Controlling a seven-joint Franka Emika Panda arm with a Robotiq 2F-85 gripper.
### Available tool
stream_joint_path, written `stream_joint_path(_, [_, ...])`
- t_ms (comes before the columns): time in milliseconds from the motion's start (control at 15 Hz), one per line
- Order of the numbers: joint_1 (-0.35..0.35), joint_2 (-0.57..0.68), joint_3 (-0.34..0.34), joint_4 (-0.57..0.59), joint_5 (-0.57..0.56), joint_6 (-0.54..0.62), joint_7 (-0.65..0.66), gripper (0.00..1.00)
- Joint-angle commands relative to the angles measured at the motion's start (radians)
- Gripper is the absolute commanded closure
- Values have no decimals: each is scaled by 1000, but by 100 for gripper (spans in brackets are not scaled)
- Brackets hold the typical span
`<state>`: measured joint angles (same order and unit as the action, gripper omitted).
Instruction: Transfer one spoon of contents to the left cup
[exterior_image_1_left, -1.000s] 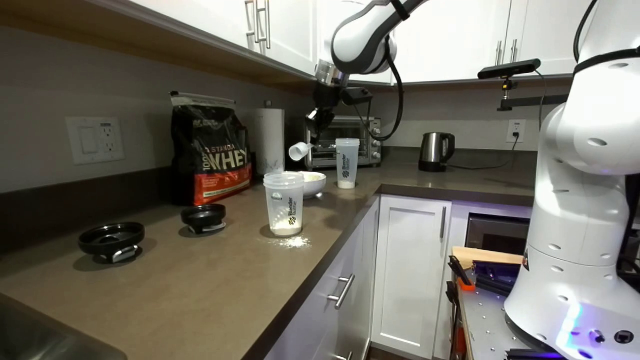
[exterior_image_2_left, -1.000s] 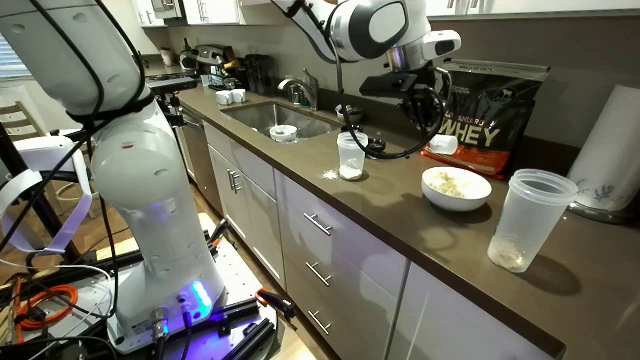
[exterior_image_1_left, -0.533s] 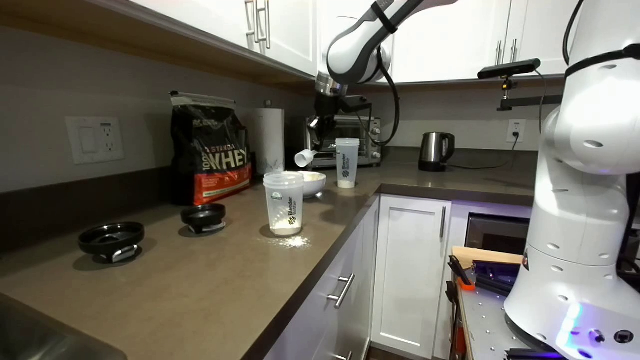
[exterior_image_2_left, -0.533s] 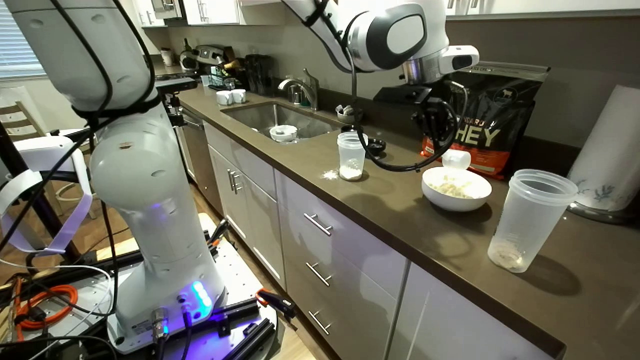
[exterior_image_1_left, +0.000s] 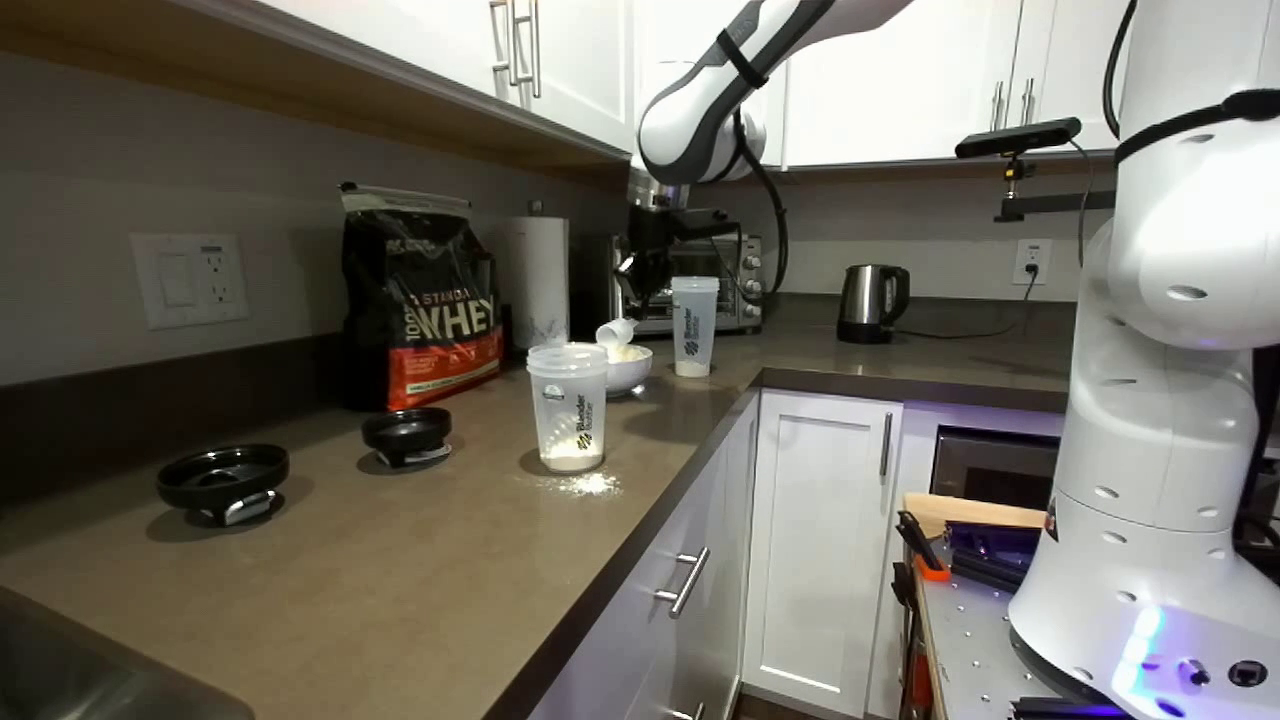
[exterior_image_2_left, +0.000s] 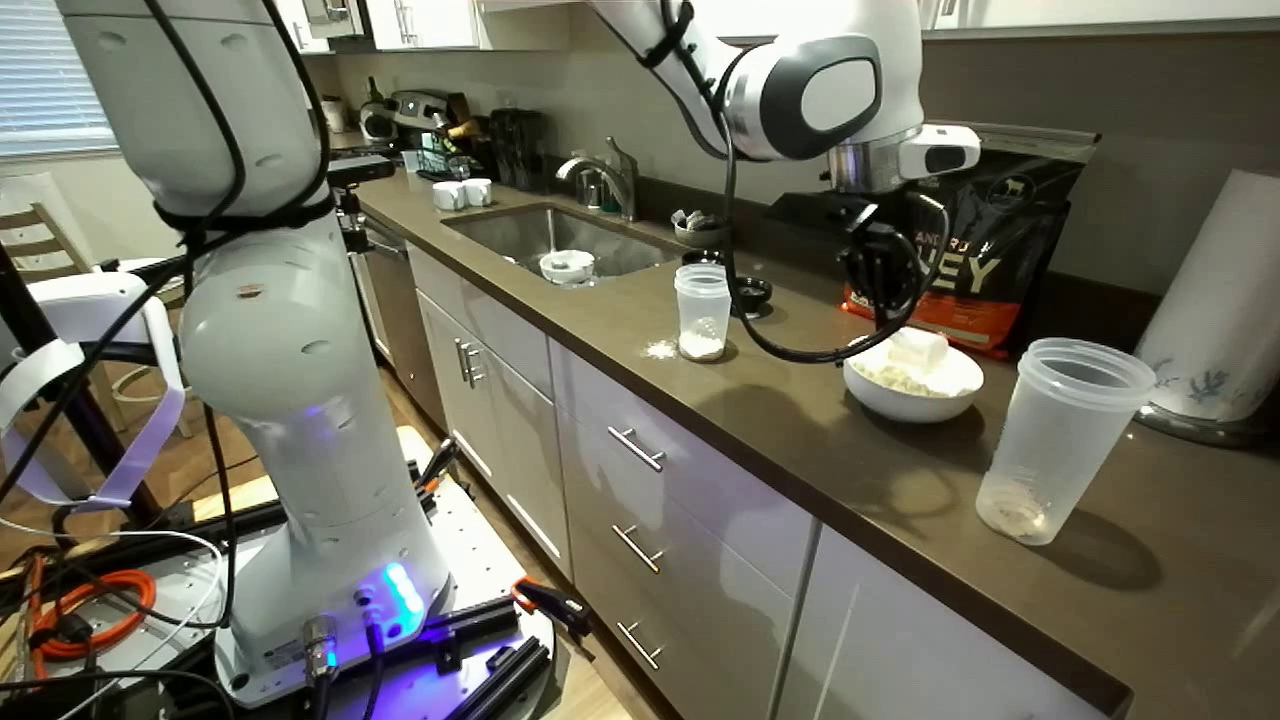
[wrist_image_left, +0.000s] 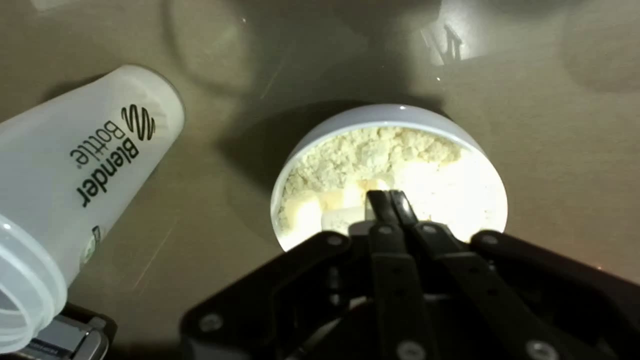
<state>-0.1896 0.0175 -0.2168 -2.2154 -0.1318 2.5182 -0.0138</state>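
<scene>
Robot arm (exterior_image_1_left: 700, 110) slants down from the upper edge in both exterior views, then bends at the wrist so its last section hangs nearly vertical. In an exterior view a black and red whey bag (exterior_image_2_left: 1020, 250) stands partly hidden behind it. The left cup (exterior_image_1_left: 567, 400) stands upright, open at the top, with a shallow layer of pale powder (exterior_image_1_left: 572, 463) at its bottom; the other cup (exterior_image_2_left: 1060, 440) stands upright too. Between these 2 cups sits 1 white bowl (wrist_image_left: 390, 115) holding lumpy, pale yellow powder (wrist_image_left: 365, 150). The gripper (wrist_image_left: 391, 204) points down over the bowl, its 2 fingertips almost meeting, pinching the spoon (exterior_image_2_left: 918, 348). Small, whitish and stubby, the spoon hangs tilted within the bowl's outline; whether it touches the lumps I cannot tell. Flecks of white powder (exterior_image_1_left: 590, 484) lie just beside the left cup's base.
</scene>
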Motion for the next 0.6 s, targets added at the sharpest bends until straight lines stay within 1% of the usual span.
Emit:
stream_joint_path(0, [-8, 43, 4, 46, 58, -35, 1, 99])
stream_joint_path(133, [-9, 57, 3, 53, 65, -27, 6, 99])
stream_joint_path(267, [-8, 69, 1, 59, 47, -14, 22, 99])
stream_joint_path(533, [-7, 89, 2, 74, 53, -21, 21, 99])
